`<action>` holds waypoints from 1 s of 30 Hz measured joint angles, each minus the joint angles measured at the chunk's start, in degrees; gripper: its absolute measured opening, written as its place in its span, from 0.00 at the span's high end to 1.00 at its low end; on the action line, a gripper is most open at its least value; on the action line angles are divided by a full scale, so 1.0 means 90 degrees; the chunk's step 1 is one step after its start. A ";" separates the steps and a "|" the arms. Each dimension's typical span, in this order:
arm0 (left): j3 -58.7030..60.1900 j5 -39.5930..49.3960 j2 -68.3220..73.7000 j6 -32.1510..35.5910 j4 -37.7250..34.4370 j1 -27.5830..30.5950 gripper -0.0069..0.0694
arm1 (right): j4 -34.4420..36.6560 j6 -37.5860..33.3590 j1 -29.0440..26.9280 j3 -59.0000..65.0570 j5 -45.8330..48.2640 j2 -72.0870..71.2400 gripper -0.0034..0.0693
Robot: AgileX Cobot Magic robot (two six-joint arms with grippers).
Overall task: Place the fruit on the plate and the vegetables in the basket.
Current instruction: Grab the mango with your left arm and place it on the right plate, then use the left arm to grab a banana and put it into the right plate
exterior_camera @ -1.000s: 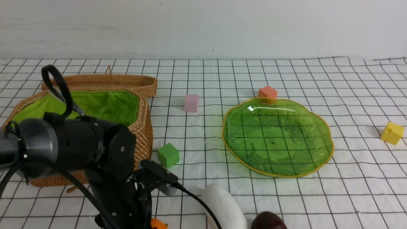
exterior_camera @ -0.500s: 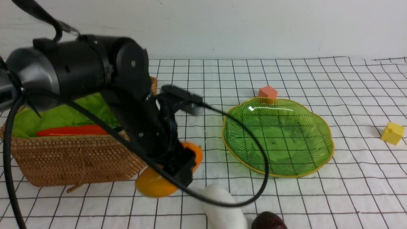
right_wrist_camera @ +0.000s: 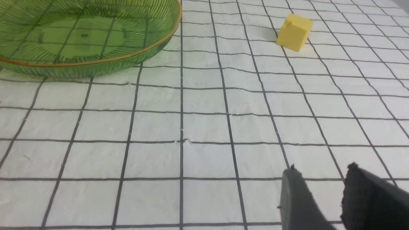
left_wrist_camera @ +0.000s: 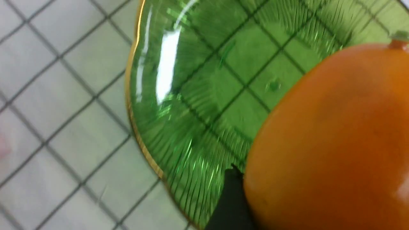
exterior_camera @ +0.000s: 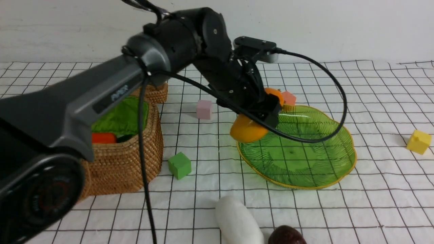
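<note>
While the left gripper [exterior_camera: 265, 112] clamps the mango [exterior_camera: 244, 130] above the plate [exterior_camera: 307, 154], the basket [exterior_camera: 118, 166] holds a carrot [exterior_camera: 103, 138].

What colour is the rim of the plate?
Gold-yellow, around the green plate; the right wrist view shows it best.

Left arm [exterior_camera: 112, 91]: stretched forward and across to the right, raised high.
Left wrist [exterior_camera: 203, 40]: topmost part, bent downward; camera [exterior_camera: 255, 45] and looping black cable [exterior_camera: 340, 101] attached.
Left gripper [exterior_camera: 268, 113]: pointed down, clamped on a mango [exterior_camera: 245, 130] held in the air.
Left fingers [left_wrist_camera: 231, 204]: one black finger visible, pressed against the mango's side.
Right gripper [right_wrist_camera: 322, 174]: held low over the table [right_wrist_camera: 204, 127], pointed forward.
Right fingers [right_wrist_camera: 295, 201]: two dark tips parted, narrow gap between.
</note>
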 joint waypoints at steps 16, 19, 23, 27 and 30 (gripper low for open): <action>-0.0216 -0.0122 0.0202 -0.0342 0.0190 -0.0072 0.03 | 0.0000 0.0000 0.0000 0.0000 0.0000 0.0000 0.62; -0.0216 0.0444 -0.0382 -0.0279 0.0214 0.0195 0.04 | 0.0000 0.0000 0.0000 0.0000 0.0000 0.0000 0.62; -0.0071 0.1626 -0.1583 0.0317 0.0485 0.0573 0.07 | 0.0000 0.0000 0.0000 0.0000 0.0000 0.0000 0.62; 0.1259 0.1828 -0.2869 0.0575 0.0696 0.0595 0.11 | 0.0000 0.0000 0.0000 0.0000 0.0000 0.0000 0.62; 0.2382 0.1904 -0.3360 0.0605 0.0689 0.0564 0.12 | 0.0000 0.0000 0.0000 0.0000 0.0000 0.0000 0.62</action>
